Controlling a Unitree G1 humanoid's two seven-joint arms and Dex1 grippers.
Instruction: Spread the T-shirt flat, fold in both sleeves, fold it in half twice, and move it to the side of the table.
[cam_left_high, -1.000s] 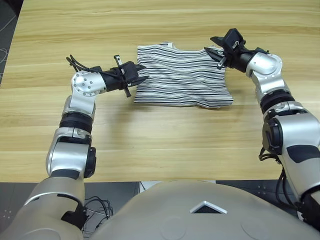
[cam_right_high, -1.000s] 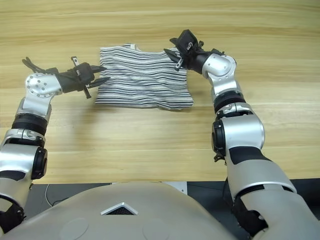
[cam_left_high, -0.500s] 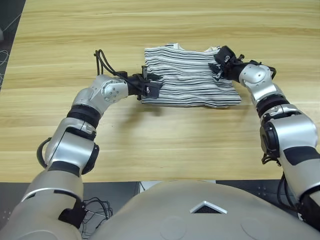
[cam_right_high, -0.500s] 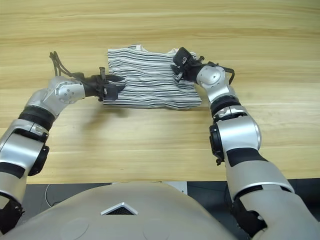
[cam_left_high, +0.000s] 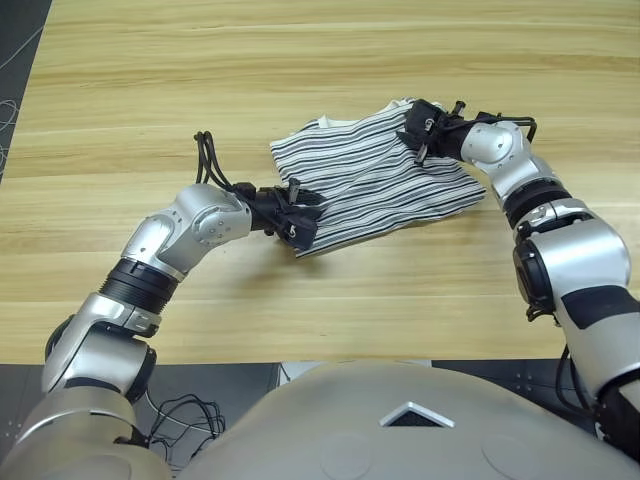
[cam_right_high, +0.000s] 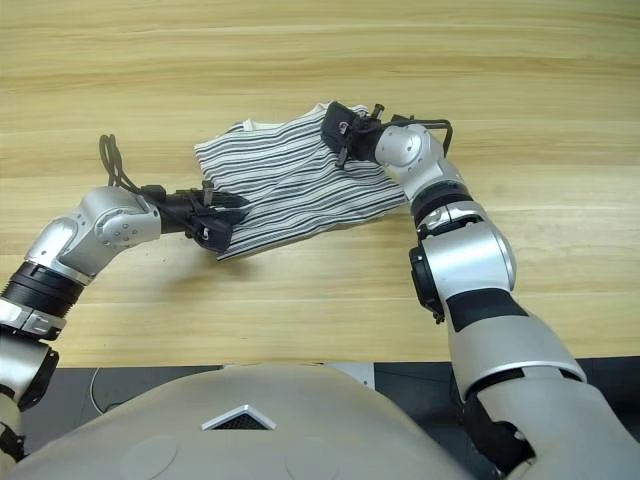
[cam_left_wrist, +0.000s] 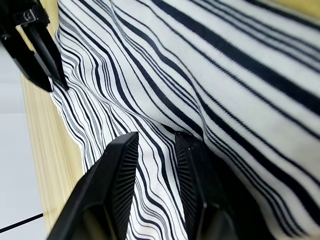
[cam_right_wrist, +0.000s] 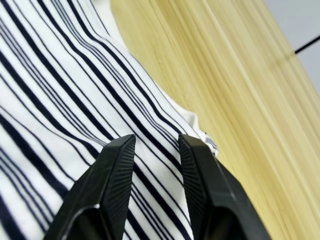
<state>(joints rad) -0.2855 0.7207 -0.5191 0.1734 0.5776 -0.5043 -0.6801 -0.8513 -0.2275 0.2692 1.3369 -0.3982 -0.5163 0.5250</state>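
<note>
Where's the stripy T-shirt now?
In the head views, the T-shirt lies centrally on the table, its near left corner under the left claw, its far right corner under the right claw.

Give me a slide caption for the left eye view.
Left gripper and right gripper touch opposite corners of the striped T-shirt on a wooden table.

Head stereo above; wrists at T-shirt (cam_left_high: 380, 175)
</note>
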